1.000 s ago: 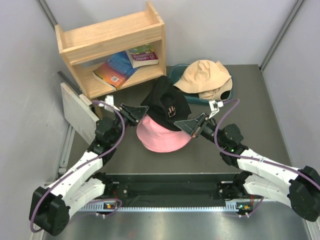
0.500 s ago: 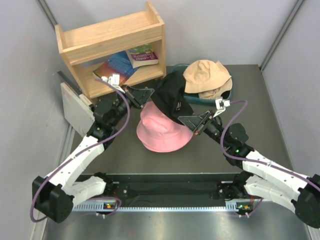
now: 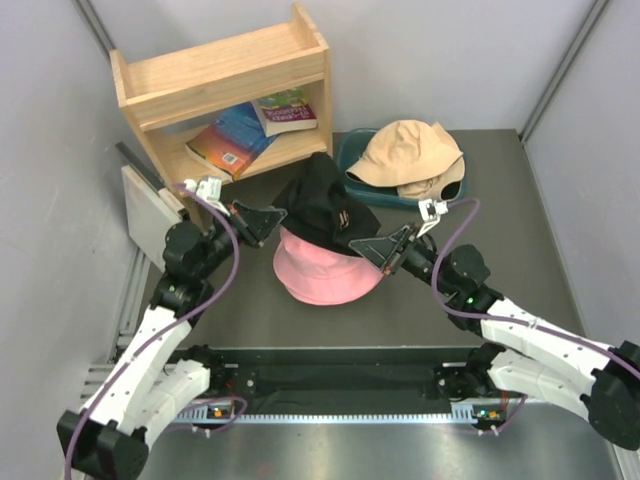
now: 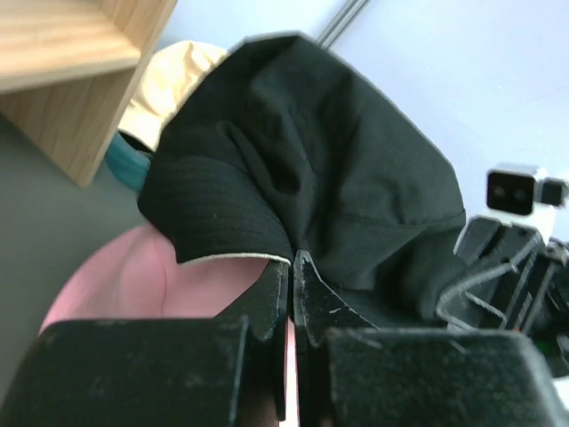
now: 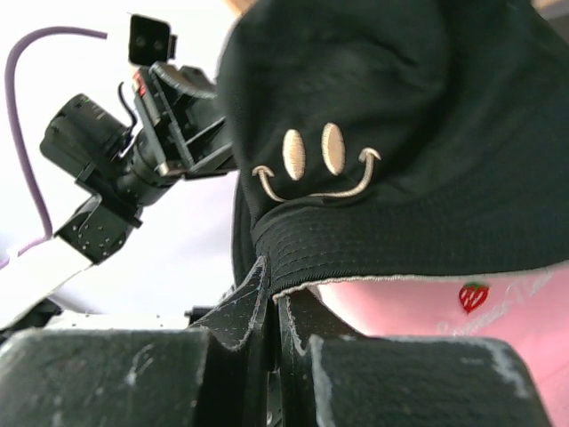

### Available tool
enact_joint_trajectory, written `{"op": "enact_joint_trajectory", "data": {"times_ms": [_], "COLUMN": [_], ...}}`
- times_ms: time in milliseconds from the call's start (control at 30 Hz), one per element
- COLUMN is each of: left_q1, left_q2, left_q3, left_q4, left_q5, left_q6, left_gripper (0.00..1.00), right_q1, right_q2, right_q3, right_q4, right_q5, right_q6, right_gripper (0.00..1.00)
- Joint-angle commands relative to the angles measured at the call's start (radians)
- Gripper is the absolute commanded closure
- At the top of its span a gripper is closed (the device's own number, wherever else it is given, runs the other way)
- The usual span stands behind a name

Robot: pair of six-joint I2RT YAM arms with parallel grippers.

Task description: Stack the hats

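Observation:
A black hat (image 3: 325, 205) with a stitched smiley hangs draped over the top of a pink hat (image 3: 315, 275) at the table's middle. My left gripper (image 3: 283, 213) is shut on the black hat's left brim, its tips pinched at the brim's edge (image 4: 292, 262). My right gripper (image 3: 357, 245) is shut on the right brim (image 5: 274, 276), just above the pink hat (image 5: 462, 320). A tan hat (image 3: 405, 155) lies on a teal tub (image 3: 347, 172) behind them.
A wooden shelf (image 3: 225, 80) holding books (image 3: 240, 135) stands at the back left, close to the left arm. A grey board (image 3: 150, 215) leans by the left wall. Grey walls close in both sides.
My left gripper has shut on the black hat's brim. Both grippers carried the hat up and back, then brought it down over the pink hat again.

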Motion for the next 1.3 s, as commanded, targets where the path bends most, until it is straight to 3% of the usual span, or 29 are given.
{"op": "enact_joint_trajectory", "data": {"times_ms": [0, 300, 367, 467, 500, 600, 700, 967, 1267], "left_q1": [0.026, 0.026, 0.026, 0.026, 0.026, 0.026, 0.026, 0.026, 0.026], "left_q2": [-0.163, -0.282, -0.291, -0.312, -0.319, -0.334, -0.334, -0.325, -0.313], "left_q3": [-0.096, -0.288, -0.337, -0.368, -0.371, -0.375, -0.391, -0.418, -0.418], "left_q4": [-0.065, -0.079, -0.039, -0.034, -0.041, -0.065, -0.050, -0.013, -0.013], "left_q5": [-0.103, -0.080, -0.060, -0.069, -0.069, -0.080, -0.068, -0.057, -0.059], "left_q6": [-0.050, -0.178, -0.189, -0.164, -0.151, -0.117, -0.114, -0.107, -0.085], "left_gripper": [1.00, 1.00, 1.00, 1.00, 1.00, 1.00, 1.00, 1.00, 1.00], "right_q1": [0.019, 0.023, 0.023, 0.018, 0.015, -0.022, -0.097, -0.327, -0.372], "right_q2": [-0.055, -0.059, -0.058, -0.085, -0.113, -0.177, -0.217, -0.090, 0.193], "right_q3": [-0.010, -0.093, -0.115, -0.104, -0.084, -0.026, 0.026, 0.079, 0.177], "right_q4": [-0.046, -0.094, -0.092, -0.156, -0.181, -0.316, -0.396, -0.304, -0.042], "right_q5": [-0.034, 0.021, 0.016, 0.012, 0.013, 0.016, -0.017, -0.247, -0.424], "right_q6": [-0.034, -0.034, -0.014, -0.022, -0.033, -0.079, -0.128, -0.160, -0.125], "right_gripper": [1.00, 1.00, 0.95, 0.67, 0.51, 0.33, 0.24, 0.19, 0.16]}}
